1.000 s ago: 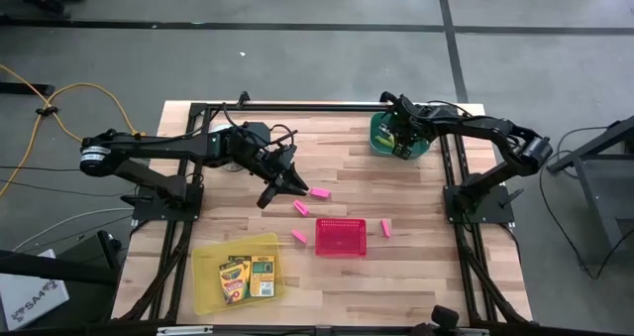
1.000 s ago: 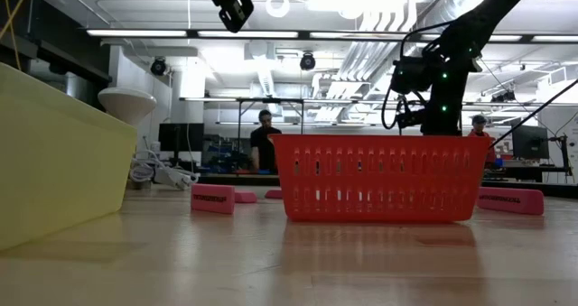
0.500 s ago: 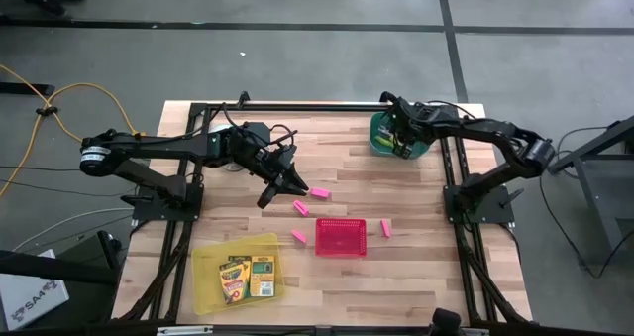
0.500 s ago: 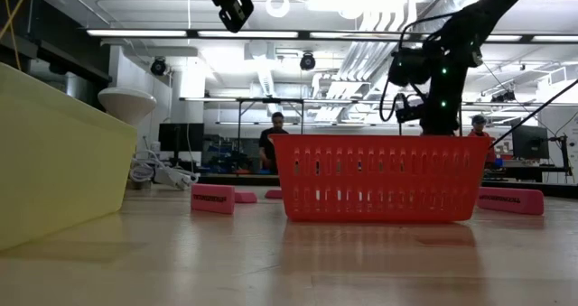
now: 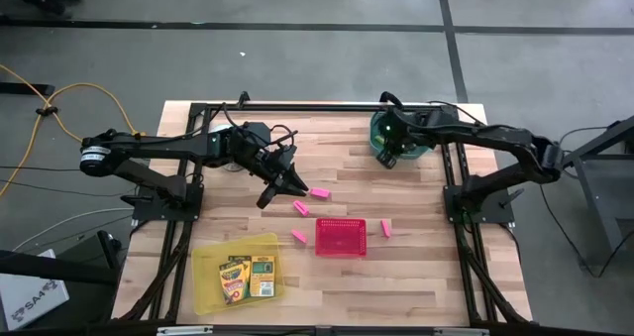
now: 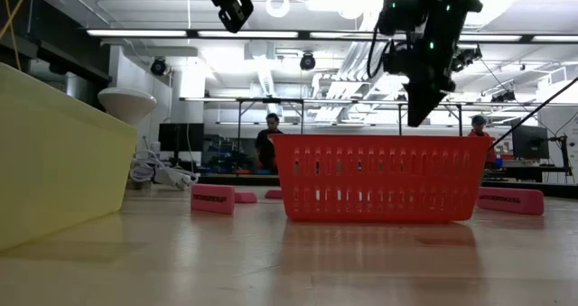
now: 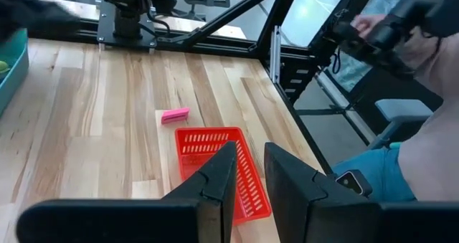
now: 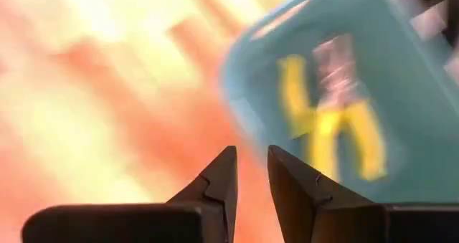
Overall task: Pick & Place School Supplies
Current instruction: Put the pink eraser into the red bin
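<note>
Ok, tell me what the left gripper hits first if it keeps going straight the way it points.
Probably the red basket. In its wrist view the left gripper, empty with jaws slightly apart, aims at the basket's rim; the pink eraser lies beyond it. Depth is unclear, so it may meet bare table first.

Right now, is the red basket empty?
Empty: the red basket shows only its bare floor from above; the erasers lie outside it.

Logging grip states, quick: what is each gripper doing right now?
Left gripper: narrowly open, holding nothing.
Right gripper: narrowly open, holding nothing.
</note>
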Robot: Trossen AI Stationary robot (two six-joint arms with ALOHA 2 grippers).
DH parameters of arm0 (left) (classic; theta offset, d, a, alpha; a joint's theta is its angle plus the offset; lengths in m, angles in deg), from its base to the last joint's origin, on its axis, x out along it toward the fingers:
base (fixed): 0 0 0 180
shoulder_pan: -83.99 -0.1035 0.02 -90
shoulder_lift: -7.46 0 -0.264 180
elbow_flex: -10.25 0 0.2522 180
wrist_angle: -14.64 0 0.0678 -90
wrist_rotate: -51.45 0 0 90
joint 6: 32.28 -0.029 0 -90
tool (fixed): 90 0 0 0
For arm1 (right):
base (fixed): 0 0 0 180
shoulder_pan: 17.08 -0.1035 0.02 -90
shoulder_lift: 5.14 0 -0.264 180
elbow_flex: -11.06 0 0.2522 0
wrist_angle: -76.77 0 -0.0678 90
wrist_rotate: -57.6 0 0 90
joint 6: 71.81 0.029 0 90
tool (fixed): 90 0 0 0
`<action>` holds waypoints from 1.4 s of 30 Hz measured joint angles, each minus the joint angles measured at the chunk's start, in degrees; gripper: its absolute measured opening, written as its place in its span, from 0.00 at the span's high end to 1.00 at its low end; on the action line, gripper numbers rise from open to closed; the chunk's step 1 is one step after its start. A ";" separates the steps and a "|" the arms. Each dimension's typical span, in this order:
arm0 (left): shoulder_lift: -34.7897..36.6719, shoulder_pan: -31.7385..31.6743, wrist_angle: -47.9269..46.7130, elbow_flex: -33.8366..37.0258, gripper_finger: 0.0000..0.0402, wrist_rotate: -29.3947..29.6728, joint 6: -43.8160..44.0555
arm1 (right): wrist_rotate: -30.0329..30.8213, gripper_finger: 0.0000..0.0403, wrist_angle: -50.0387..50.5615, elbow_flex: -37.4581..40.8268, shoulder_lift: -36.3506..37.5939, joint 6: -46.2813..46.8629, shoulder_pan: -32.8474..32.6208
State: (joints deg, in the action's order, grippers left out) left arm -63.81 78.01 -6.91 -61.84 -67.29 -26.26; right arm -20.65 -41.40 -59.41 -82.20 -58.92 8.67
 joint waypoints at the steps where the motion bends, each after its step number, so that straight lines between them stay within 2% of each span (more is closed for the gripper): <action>1: 0.00 0.00 -0.02 0.00 0.83 -0.02 -0.02 | -2.32 0.83 1.46 -0.70 0.11 3.20 -1.20; 5: 0.00 0.00 -0.03 0.00 0.83 -0.01 0.00 | -10.43 0.83 5.17 -1.60 0.20 13.52 -6.39; 10: 0.00 0.02 -0.82 0.00 0.83 -0.01 0.00 | -13.59 0.83 8.86 -1.55 -0.10 24.71 -14.54; 14: 0.00 0.02 -1.61 0.00 0.83 -0.01 0.00 | -13.14 0.83 8.67 -1.53 -0.21 32.96 -21.25; 18: 0.00 0.20 -2.18 0.00 0.83 0.02 0.00 | -9.36 0.81 8.64 -1.53 -0.21 41.23 -28.06; 24: 0.00 0.22 -2.19 0.00 0.83 0.04 0.00 | -4.30 0.72 8.47 -1.53 -0.21 55.66 -37.09; 30: 0.00 0.69 -2.79 0.00 0.83 0.10 0.00 | -2.73 0.64 7.45 -1.53 -2.39 67.39 -44.38; 35: 0.00 2.19 -3.47 0.00 0.83 0.10 0.00 | -3.01 0.61 4.83 -1.51 -7.70 72.04 -48.60; 42: 0.00 4.59 -3.75 0.00 0.83 0.10 -0.02 | -3.58 0.59 1.96 -1.49 -13.78 75.49 -50.52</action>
State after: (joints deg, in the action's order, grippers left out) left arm -63.81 82.61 -10.66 -61.84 -67.19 -26.28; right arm -24.23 -39.43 -60.90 -95.98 16.57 -41.85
